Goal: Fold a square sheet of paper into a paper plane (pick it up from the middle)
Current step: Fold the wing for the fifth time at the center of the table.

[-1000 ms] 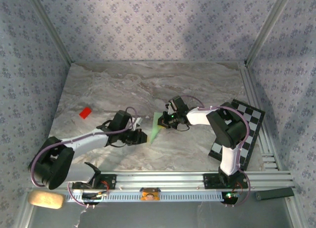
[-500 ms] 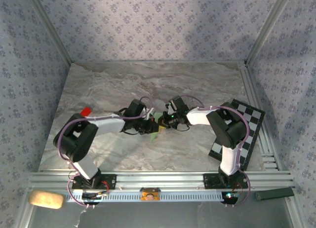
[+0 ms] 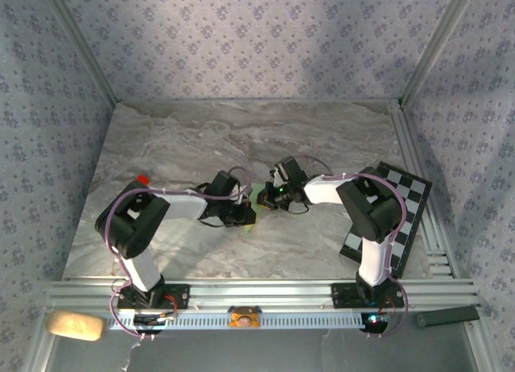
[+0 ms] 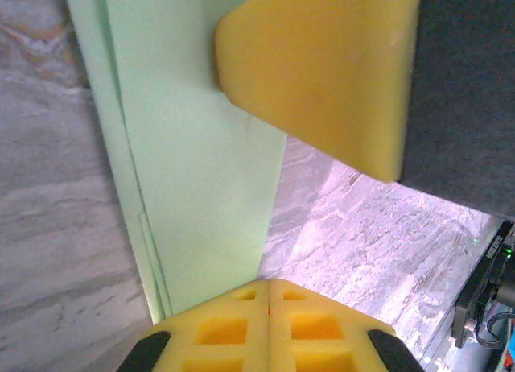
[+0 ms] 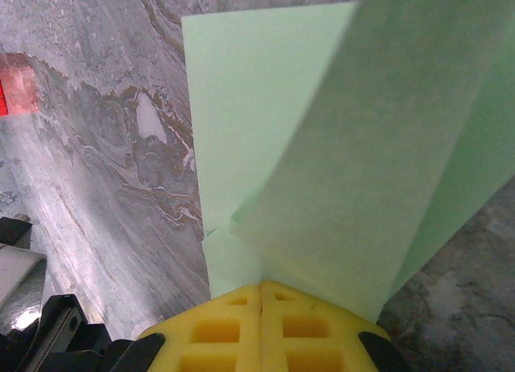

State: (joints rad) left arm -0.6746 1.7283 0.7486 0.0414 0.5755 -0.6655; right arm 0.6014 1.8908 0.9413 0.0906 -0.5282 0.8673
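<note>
Gripping the green sheet (image 3: 254, 203) at mid-frame of the overhead view, clamped between the closed left gripper (image 3: 244, 214) and closed right gripper (image 3: 268, 198), showing layered lengthwise folds but no pointed dart yet, with shaping seemingly left.

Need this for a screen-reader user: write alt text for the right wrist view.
The right gripper, yellow fingertips shut at bottom centre, pinches a folded pale green paper that fans upward from it. Behind lies a grey marble table, with a small red piece at the left edge.
</note>
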